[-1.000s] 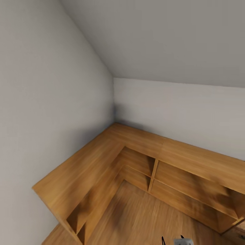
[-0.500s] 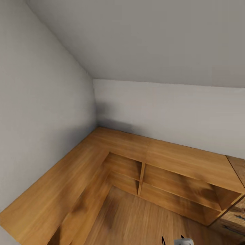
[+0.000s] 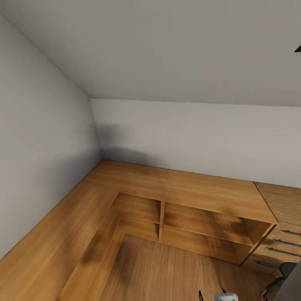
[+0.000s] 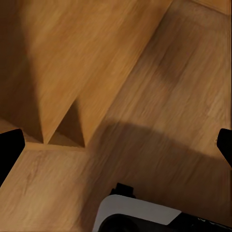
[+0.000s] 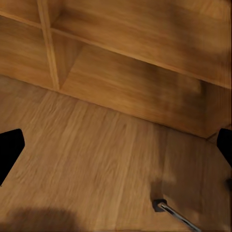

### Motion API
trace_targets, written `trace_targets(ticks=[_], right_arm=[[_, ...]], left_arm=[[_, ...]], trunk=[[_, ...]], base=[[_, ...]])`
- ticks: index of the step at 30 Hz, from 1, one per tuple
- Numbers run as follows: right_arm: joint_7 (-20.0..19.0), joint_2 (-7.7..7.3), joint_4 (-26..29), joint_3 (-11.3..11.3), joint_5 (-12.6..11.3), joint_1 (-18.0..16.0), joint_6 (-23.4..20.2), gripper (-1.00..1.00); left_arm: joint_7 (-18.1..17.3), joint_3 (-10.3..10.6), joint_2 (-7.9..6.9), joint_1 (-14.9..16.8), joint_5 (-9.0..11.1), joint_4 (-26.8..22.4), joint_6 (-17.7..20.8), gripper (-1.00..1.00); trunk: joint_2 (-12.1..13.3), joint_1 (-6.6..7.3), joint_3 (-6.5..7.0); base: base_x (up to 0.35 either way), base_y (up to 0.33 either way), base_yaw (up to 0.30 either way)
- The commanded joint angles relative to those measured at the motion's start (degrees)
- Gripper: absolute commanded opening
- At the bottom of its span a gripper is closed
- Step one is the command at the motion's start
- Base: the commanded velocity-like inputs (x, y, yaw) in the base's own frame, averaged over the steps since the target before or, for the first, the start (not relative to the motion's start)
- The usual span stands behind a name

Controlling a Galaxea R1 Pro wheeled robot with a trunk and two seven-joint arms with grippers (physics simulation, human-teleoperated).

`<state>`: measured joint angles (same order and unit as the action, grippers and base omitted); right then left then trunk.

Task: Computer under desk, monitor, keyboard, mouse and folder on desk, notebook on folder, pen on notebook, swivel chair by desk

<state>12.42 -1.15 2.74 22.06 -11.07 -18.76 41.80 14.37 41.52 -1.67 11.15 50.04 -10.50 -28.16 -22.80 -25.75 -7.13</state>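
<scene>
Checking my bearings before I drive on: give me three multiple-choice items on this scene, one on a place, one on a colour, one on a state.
1. Where are the drawers?
A) left of the shelf
B) at the shelf's right end
C) on top of it

2. What colour is the shelf?
A) black
B) blue
C) light wood

3. The left hand is:
A) open and empty
B) shut on a pen
C) shut on a mouse

Answers: 1 B, the head view shows them against the shelf's right end; 2 C, brown grain throughout; 3 A, its fingers stand wide apart with nothing between.
</scene>
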Motion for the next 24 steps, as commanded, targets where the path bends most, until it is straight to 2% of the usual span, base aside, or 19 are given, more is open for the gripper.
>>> trace_targets(ticks=[1, 8, 16, 19, 23, 24], right_arm=[[0.2, 0.0, 0.0, 0.5, -0.4, -0.1, 0.1, 1.0], [0.2, 0.0, 0.0, 0.5, -0.4, -0.1, 0.1, 1.0], [0.2, 0.0, 0.0, 0.5, -0.4, -0.1, 0.1, 1.0], [0.2, 0.02, -0.1, 0.5, -0.4, -0.1, 0.1, 1.0], [0.2, 0.15, -3.2, 0.5, -0.5, 0.0, 0.0, 1.0], [-0.2, -0.04, -3.9, 0.4, -0.6, 0.9, 0.0, 1.0]], left_arm=[[0.5, 0.5, -0.02, 0.0, 0.1, -0.1, -0.1, 1.0], [0.5, 0.5, -0.06, 0.0, 0.1, -0.1, -0.1, 1.0], [0.5, 0.5, -0.09, 0.0, 0.1, -0.1, -0.1, 1.0], [0.6, 0.5, -0.09, 0.0, 0.1, -0.1, -0.1, 1.0], [0.6, 0.5, -0.09, 0.0, 0.1, -0.1, -0.1, 1.0], [0.6, 0.5, -0.09, 0.0, 0.1, -0.1, -0.3, 1.0]], trunk=[[-0.1, -0.03, -0.12], [-0.1, -0.03, -0.12], [-0.1, -0.03, -0.12], [-0.1, -0.03, -0.12], [-0.1, -0.03, -0.12], [-0.1, -0.03, -0.12]], base=[[0.003, 0.004, -0.299], [0.002, 0.001, -0.299], [0.282, 0.0, -0.299], [0.123, 0.0, -0.299], [0.031, 0.0, -0.293], [0.004, 0.0, -0.287]])
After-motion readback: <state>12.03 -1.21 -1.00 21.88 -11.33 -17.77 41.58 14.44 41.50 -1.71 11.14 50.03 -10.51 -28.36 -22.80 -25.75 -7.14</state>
